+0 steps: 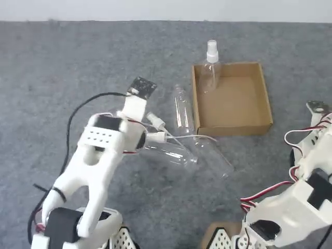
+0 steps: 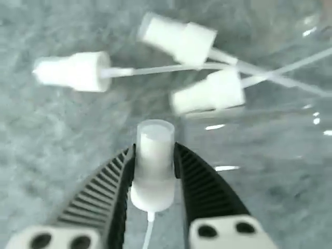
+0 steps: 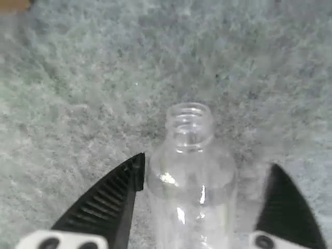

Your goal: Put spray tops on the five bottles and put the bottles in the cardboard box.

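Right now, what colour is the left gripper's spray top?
White spray top, clearest in left wrist view.

The high view looks down from a fixed spot over the grey tabletop (image 1: 52, 62). Both arm bases are at its near edge and the cardboard box (image 1: 233, 127) is toward the far side, and it stands well back. The 2 wrist views sit just behind their claws, facing along the fingers, very near the surface. The left claw (image 2: 154, 176) view takes in 3 loose spray tops (image 2: 72, 71), which the high view shares beside the left arm's wrist. The right claw (image 3: 206, 162) view closes in on an uncapped bottle (image 3: 190, 171).
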You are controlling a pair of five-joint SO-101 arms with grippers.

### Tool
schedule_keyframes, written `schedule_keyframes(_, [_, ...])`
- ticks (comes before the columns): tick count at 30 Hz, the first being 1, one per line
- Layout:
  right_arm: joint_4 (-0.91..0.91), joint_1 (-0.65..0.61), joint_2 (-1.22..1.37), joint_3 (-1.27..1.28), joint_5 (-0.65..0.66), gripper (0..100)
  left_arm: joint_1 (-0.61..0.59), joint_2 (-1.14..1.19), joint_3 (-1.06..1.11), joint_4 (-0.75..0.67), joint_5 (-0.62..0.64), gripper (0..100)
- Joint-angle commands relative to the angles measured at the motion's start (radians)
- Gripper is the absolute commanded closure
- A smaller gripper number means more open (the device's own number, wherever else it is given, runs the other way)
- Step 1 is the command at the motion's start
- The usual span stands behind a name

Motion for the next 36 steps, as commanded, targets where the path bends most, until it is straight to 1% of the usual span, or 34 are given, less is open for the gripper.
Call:
schedule_keyframes(1, [0.076, -0.015, -0.027, -0.095, 0.041, 63.1, 0.009, -0.025, 0.033, -0.089, 0.043, 98])
schedule_keyframes(5, [0.145, -0.038, -0.027, -0.183, 0.041, 63.0, 0.011, -0.025, 0.065, -0.094, 0.043, 98])
schedule_keyframes(8, [0.206, -0.076, -0.028, -0.226, 0.046, 63.0, 0.011, -0.025, 0.096, -0.132, 0.041, 98])
schedule_keyframes(13, [0.323, -0.113, -0.028, -0.299, 0.143, 63.0, 0.009, -0.025, 0.124, -0.141, 0.041, 98])
schedule_keyframes(18, [0.348, -0.084, -0.027, -0.304, 0.256, 63.0, 0.009, -0.023, 0.125, -0.141, 0.041, 98])
schedule_keyframes(21, [0.335, -0.064, -0.024, -0.272, 0.295, 63.0, 0.011, -0.017, 0.125, -0.143, 0.040, 98])
schedule_keyframes(30, [0.159, -0.042, -0.016, -0.097, 0.284, 63.8, 0.011, -0.015, 0.125, -0.143, 0.040, 98])
schedule_keyframes(36, [0.088, -0.005, -0.016, -0.074, 0.213, 72.7, 0.011, -0.015, 0.125, -0.143, 0.040, 98])
